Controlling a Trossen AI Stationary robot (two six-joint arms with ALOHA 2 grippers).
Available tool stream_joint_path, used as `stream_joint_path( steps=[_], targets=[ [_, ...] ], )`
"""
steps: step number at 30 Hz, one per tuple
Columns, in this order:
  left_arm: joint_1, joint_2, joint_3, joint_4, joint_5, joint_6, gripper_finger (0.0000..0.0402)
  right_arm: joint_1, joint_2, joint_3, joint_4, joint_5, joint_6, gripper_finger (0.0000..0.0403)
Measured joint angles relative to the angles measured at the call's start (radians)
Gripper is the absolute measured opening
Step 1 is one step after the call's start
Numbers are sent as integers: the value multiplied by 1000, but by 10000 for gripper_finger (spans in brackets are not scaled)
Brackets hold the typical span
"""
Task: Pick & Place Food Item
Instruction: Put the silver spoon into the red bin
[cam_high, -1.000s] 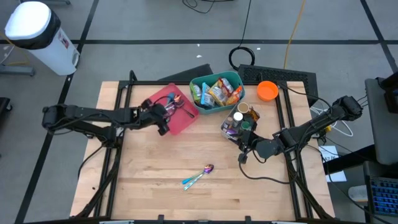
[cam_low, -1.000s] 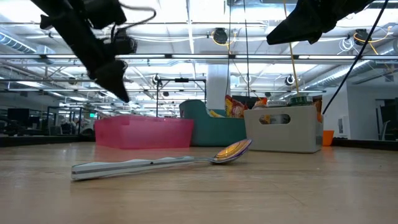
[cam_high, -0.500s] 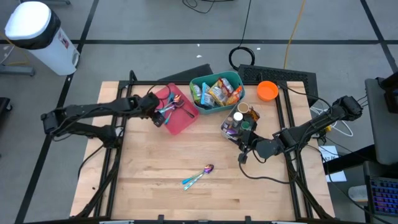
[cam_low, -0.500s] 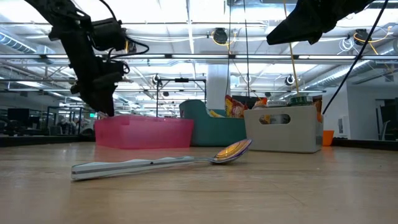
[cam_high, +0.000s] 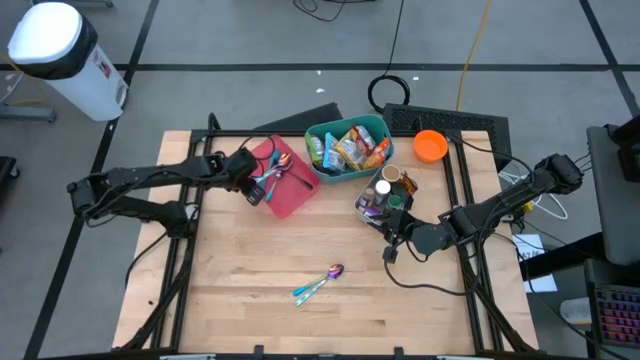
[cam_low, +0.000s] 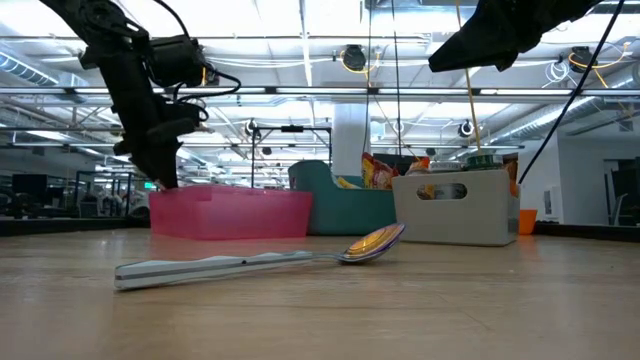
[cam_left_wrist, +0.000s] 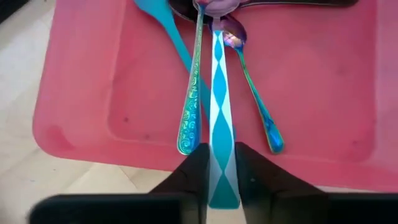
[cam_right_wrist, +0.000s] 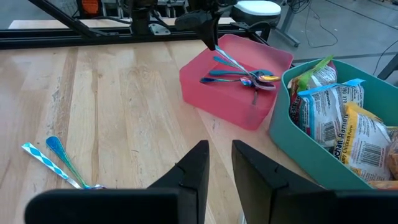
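A pink bin (cam_high: 296, 202) at the table's far left holds several spoons (cam_left_wrist: 261, 106). My left gripper (cam_high: 252, 190) is at the bin's left near corner, shut on a utensil with a teal-and-white diamond handle (cam_left_wrist: 219, 112). My right gripper (cam_high: 390, 245) waits, slightly open and empty, above the table next to the grey caddy (cam_high: 385, 195). Snack packets (cam_high: 350, 145) fill a teal bin (cam_high: 350, 177) to the right of the pink bin. No gripper touches them. My left gripper pinches the free end of the diamond-patterned handle (cam_left_wrist: 221, 177) between its two fingers (cam_left_wrist: 189, 174). The fingers run along the handle and slant down toward the bin. The utensil slopes down from the gripper (cam_right_wrist: 210, 40), its head (cam_left_wrist: 214, 7) among the other spoons in the bin.
Two utensils (cam_high: 320, 283) lie together on the bare wood near the table's middle front; they also show in the low view (cam_low: 260, 258). An orange cup (cam_high: 430, 146) stands at the far right. Black frame rails run along the table's left and right sides.
My left gripper has gone down and toward the table's far left edge, staying near the pink bin's left near corner, and has turned. For the last half second it has kept still.
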Motion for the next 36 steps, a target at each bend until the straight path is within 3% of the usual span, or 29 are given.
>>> stream_joint_path(
  steps=[4,14,16,21,23,32,36],
  targets=[
    [0,-1,0,0,5,27,51,0,0,0,0,0,0,59],
    [-27,-42,70,-47,2,329,54,0,0,0,0,1,0,59],
    [-50,-42,108,-72,-42,449,56,-1,0,0,0,1,0,59],
    [-126,-42,138,-59,-121,952,59,-8,0,0,0,1,3,59],
    [-134,-42,138,-59,-171,1077,59,-8,0,0,0,0,3,59],
    [-169,40,130,-69,-512,1350,61,-10,0,0,0,0,0,59],
    [-213,115,131,-5,-604,1438,62,-20,0,0,0,-1,0,59]
  ],
)
